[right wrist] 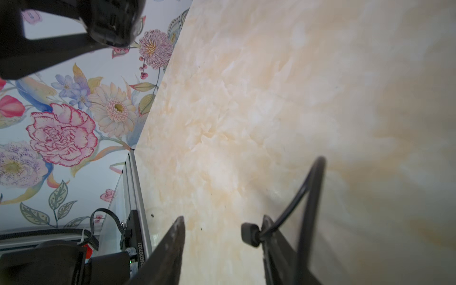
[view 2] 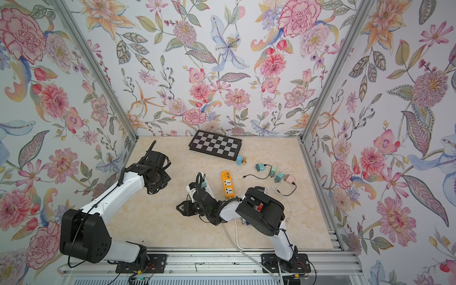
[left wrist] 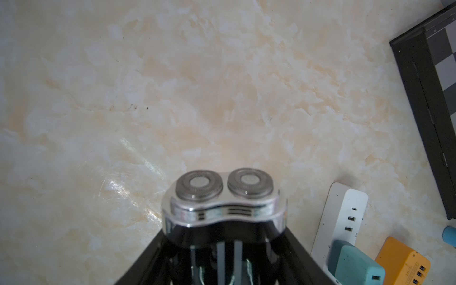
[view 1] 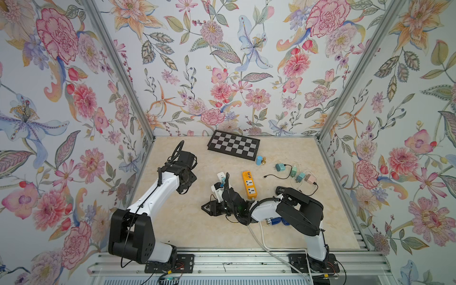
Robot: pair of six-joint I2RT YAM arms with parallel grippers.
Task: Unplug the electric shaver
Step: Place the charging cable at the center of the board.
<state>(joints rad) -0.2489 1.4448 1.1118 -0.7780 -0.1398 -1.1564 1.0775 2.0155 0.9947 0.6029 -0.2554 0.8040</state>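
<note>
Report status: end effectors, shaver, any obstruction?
Left end effector shut on shaver. Right end effector open, plug loose beside one finger. No obstruction seen.

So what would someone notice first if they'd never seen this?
The flowery walls all round, probably. Then the chessboard at the back of the table and the bright orange power strip in the middle. In the left wrist view, the left gripper holds the electric shaver with its two round heads.
</note>
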